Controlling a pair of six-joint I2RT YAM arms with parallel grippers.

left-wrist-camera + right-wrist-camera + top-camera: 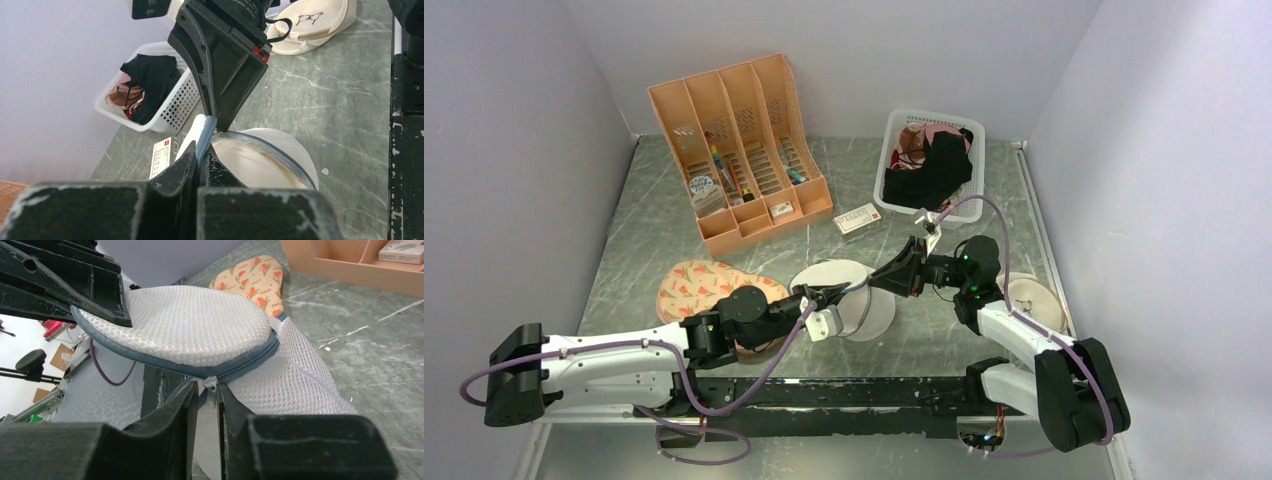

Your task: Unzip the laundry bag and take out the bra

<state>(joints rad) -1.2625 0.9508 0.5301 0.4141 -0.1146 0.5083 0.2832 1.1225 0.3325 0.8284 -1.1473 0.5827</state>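
Top view: laundry bag [864,315] sits mid table [844,170], between the pink carrot-print pad [699,285] on the left and the beige round case [1039,305] on the right. The left end effector [836,294] is clenched on the bag's raised rim, and the right end effector [874,285] is at its far edge, grip unclear from here. Counts: one bag, two end effectors, one pad, one beige case, one small box [857,218], one orange organiser [764,215] with four slots, and one white basket [886,170] far right holding one black garment [934,170] plus some pink fabric. Left wrist view: left fingers are shut tight on the mesh edge. The rim gapes just beside them and pale fabric shows inside, likely the bra [250,167], one only, inside the bag. Right wrist view: the right end effector is pinching the small grey zipper pull [210,383], and the dark zipper line on the stretch seen here looks closed, so I judge the bag partly unzipped. To do the step well, keep the left clamp firm as an anchor so the mesh stays taut. Drag the pull along the curve of the rim, not away from it, and slowly, since the tab is tiny and could slip. Open far enough round for the bra to pass
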